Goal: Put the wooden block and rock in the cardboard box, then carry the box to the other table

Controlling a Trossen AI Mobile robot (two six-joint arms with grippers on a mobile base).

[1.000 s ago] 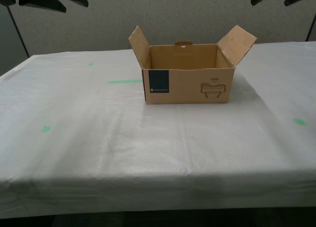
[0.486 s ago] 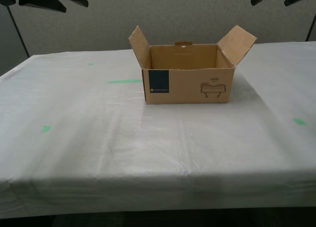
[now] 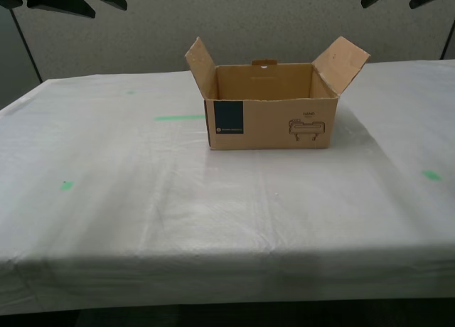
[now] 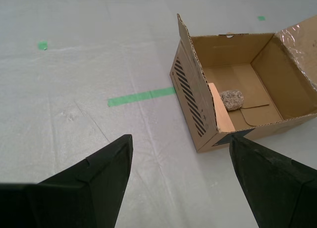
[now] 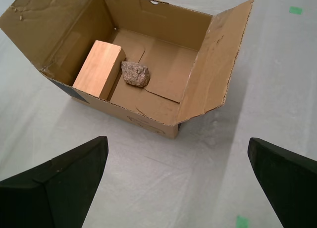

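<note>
Table (image 3: 106,199) with white wrinkled sheet fills the exterior view, green tape marks (image 3: 179,117) scattered on it. Box (image 3: 274,121) sits on the table, upper middle of the exterior view, both side flaps up and splayed out, handle tab at the back wall, blue label (image 3: 228,118) and line drawing on the front. Tape strip lies just beside the box on the exterior view's left. Block (image 5: 99,68) is inside the box, on the floor against a side wall, at the label end. Rock (image 5: 135,73) is inside too, touching or just beside the block, nearer the box middle. My first gripper (image 5: 178,186) hangs above the table near the box, fingers (image 5: 64,181) wide apart, nothing between them. My second gripper (image 4: 181,176) also off the box, over the sheet, fingers (image 4: 94,176) wide apart, holding nothing
</note>
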